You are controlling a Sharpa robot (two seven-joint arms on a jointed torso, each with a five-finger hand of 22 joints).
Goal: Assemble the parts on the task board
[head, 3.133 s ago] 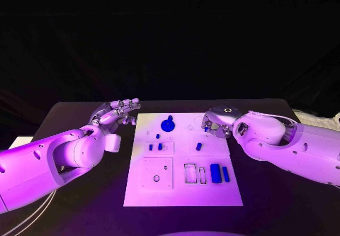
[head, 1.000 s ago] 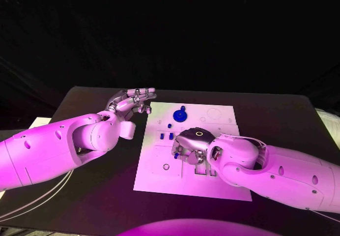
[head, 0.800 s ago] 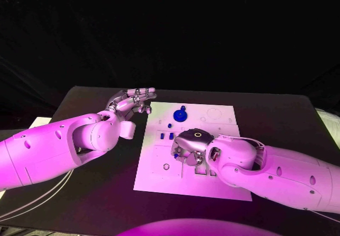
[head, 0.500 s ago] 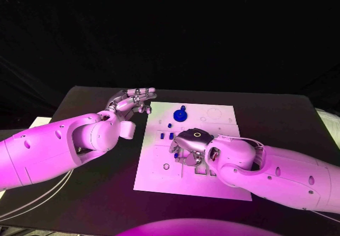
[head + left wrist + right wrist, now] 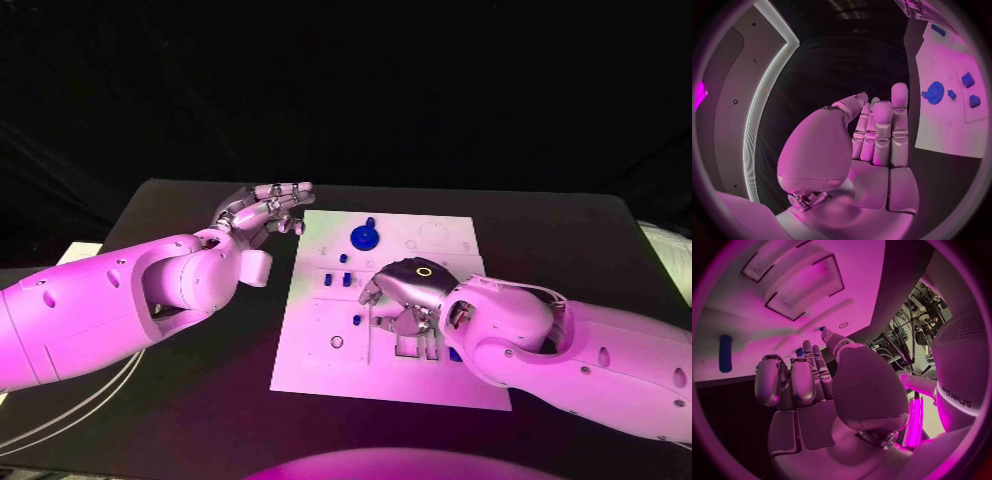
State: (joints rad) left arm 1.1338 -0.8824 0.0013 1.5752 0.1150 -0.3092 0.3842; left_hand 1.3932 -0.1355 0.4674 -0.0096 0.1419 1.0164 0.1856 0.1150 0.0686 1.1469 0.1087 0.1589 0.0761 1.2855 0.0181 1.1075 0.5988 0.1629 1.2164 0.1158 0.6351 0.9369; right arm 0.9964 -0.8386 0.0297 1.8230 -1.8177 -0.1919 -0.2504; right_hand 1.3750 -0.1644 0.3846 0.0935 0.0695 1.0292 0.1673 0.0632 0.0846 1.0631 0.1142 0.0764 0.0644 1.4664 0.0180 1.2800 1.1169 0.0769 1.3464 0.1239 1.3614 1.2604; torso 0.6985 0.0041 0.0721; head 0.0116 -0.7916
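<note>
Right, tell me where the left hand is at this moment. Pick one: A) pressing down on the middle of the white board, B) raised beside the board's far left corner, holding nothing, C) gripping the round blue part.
B: the left hand hangs by the far left corner of the white board, fingers apart and holding nothing.

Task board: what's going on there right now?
The right hand is raised over the middle of the white task board, fingers part curled above the slots; whether it holds a part cannot be told. The left hand holds nothing, fingers extended, beside the board's far left corner. A round blue part and small blue parts lie on the board's far half.
</note>
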